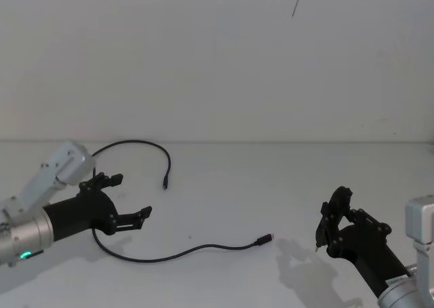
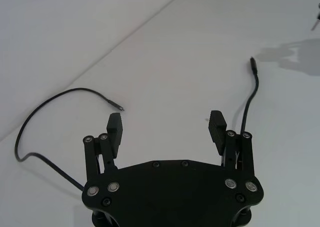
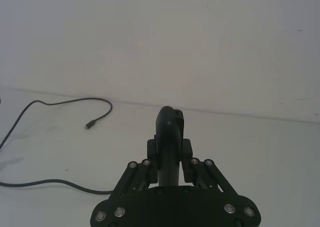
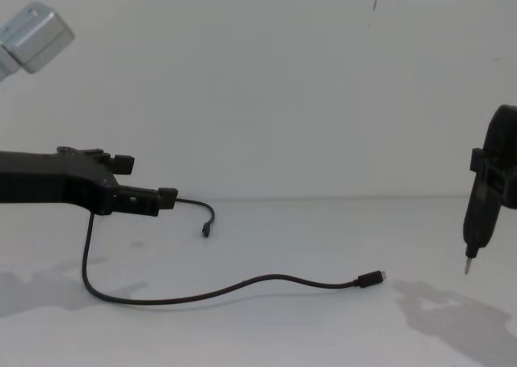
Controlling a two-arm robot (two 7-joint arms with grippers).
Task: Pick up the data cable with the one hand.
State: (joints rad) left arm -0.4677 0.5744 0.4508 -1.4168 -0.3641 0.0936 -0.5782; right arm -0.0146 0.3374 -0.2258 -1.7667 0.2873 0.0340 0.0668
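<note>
Hovering with fingers apart, the left gripper (image 1: 130,195) should pinch the seemingly light, limp data cable (image 1: 135,142) where it runs beneath; the right gripper (image 3: 170,150) clamps a pen-shaped tool (image 3: 167,122).

Data cable (image 1: 183,254) and left gripper (image 1: 130,195), lower left of your head view.
The black cable is lying in a loose curve; the gripper is hovering over its bend, fingers spread.
</note>
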